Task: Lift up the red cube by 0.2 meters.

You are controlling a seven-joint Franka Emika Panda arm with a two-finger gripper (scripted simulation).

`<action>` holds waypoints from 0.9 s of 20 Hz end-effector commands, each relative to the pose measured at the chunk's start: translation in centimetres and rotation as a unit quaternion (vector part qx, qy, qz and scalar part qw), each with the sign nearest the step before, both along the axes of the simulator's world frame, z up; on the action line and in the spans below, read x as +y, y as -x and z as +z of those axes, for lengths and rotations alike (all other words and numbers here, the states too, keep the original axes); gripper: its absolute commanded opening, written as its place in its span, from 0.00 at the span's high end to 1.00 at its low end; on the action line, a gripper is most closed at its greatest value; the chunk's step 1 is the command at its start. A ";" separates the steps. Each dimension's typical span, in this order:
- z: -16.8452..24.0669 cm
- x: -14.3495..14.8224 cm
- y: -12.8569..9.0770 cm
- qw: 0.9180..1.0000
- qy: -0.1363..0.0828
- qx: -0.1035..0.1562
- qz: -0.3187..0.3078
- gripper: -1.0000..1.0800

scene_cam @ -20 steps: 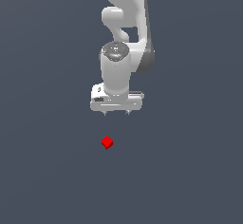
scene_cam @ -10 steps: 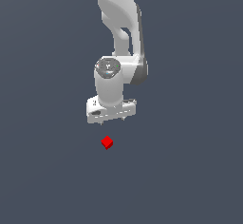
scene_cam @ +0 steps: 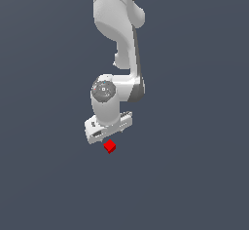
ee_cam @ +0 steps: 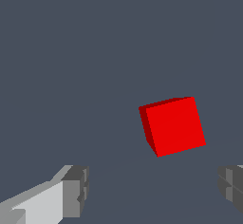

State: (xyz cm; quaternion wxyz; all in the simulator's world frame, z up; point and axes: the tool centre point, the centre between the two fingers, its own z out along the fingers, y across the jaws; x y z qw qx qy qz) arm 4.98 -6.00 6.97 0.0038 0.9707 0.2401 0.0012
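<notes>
Cube [scene_cam: 110, 146] sat on grey floor [scene_cam: 194, 175], just below gripper [scene_cam: 108, 135] in exterior view, not held. In wrist view cube [ee_cam: 172, 126] lay ahead of spread fingertips [ee_cam: 76, 191], clear of both. Jaws stood apart, gripping nothing. Arm [scene_cam: 119, 34] hung down from above, wrist bent, hand tilted over cube

Plain dark grey-blue floor [scene_cam: 44, 175], unmarked, with only the small red cube [scene_cam: 110, 146] on it
</notes>
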 end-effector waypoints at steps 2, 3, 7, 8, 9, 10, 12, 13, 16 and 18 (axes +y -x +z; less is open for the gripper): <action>-1.7 -0.4 -1.1 0.999 -0.001 0.001 0.042 0.04; -2.1 -0.5 -1.4 0.999 -0.002 0.001 0.052 0.04; -3.5 -0.8 -2.3 0.996 -0.002 0.001 0.087 0.04; -3.8 -0.8 -2.6 0.996 -0.003 0.002 0.094 0.04; -4.0 -0.8 -2.7 0.995 -0.003 0.002 0.100 0.04; -4.3 -0.8 -2.9 0.994 -0.003 0.002 0.106 0.04; -4.6 -0.9 -3.2 0.993 -0.003 0.002 0.116 0.04; -4.8 -0.9 -3.3 0.993 -0.003 0.002 0.120 0.04; -5.1 -0.9 -3.5 0.992 -0.003 0.002 0.127 0.04; -5.1 -0.9 -3.6 0.992 -0.003 0.003 0.128 0.04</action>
